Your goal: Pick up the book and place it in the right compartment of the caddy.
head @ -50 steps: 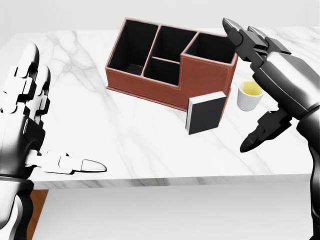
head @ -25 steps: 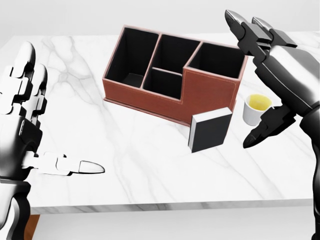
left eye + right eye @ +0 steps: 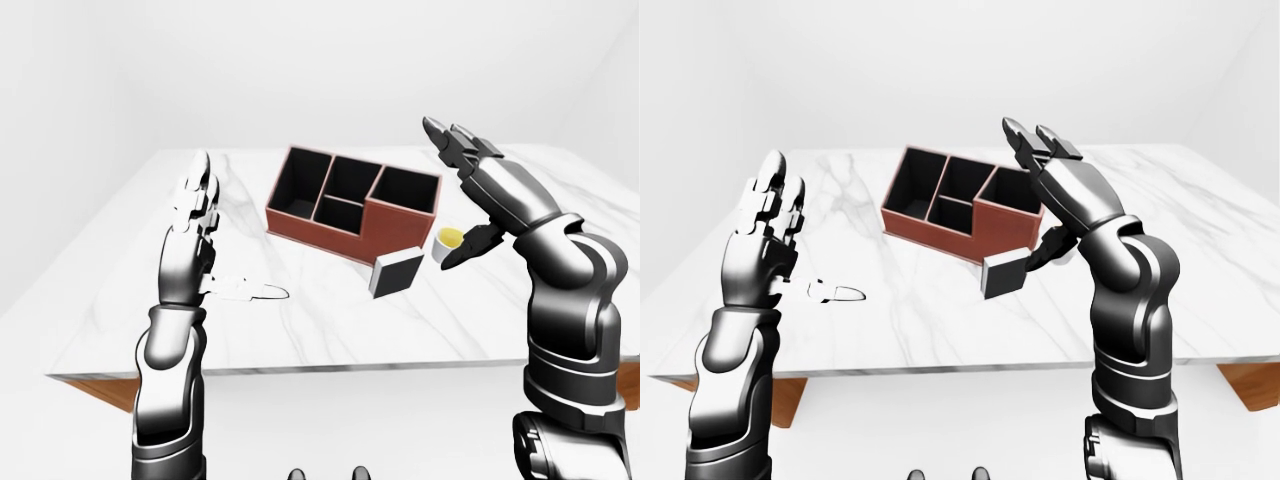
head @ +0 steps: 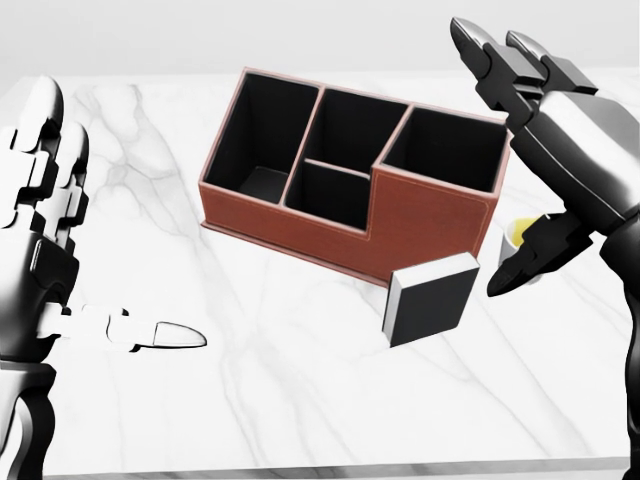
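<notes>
A dark book (image 4: 432,298) with white page edges stands tilted on the marble table (image 4: 280,400), just below the right corner of the caddy. The red-brown caddy (image 4: 430,228) has several black compartments; its tall right compartment (image 4: 445,150) is open at the top. My right hand (image 4: 485,160) is open above and to the right of the book, fingers up and thumb pointing down-left, touching nothing. At the left of the head view my left hand (image 4: 120,220) is open too, with its thumb stretched over bare table.
A white cup (image 3: 449,241) with yellow liquid stands right of the caddy, partly hidden by my right thumb in the head view. The table's near edge (image 4: 300,470) runs along the bottom of the head view.
The camera has moved closer: caddy, book and cup look larger and sit lower in the head view. The book keeps its place by the caddy. Both hands stay open.
</notes>
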Tool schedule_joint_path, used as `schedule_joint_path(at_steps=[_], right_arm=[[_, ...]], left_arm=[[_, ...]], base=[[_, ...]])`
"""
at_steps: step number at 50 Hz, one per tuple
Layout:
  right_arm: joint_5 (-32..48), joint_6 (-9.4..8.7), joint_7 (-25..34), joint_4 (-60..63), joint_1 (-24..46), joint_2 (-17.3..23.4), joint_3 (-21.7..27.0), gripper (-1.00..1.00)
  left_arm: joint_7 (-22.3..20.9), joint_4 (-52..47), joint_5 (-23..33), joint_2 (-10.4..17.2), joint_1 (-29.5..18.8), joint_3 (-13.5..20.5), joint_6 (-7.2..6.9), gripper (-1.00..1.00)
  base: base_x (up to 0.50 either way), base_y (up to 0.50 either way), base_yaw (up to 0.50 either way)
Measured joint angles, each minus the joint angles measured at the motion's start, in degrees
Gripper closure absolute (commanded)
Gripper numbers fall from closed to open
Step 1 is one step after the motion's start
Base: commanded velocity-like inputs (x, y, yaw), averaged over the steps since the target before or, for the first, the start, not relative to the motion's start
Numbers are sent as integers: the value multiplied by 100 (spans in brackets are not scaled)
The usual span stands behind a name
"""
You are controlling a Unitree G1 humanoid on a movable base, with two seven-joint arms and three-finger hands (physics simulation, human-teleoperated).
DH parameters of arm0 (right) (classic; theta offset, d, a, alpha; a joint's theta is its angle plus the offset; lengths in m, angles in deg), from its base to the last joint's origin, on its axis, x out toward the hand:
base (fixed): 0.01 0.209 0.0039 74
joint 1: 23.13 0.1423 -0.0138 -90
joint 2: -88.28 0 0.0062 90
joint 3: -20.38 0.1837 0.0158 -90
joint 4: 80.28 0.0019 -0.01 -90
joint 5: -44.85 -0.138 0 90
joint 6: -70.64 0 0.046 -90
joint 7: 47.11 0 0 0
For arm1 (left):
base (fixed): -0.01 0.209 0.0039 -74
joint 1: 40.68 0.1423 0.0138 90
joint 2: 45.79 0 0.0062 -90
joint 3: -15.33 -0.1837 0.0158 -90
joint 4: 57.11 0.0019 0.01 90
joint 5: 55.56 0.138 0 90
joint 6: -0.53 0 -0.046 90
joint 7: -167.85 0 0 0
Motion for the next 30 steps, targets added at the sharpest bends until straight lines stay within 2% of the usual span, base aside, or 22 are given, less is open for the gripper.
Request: schedule_joint_path(at_steps=[30], right_arm=[[23,0,0,79,-107,-19,19,-100]], left_arm=[[-18,-99,54,-30,35,-37,0,-100]], base=[[23,0,0]])
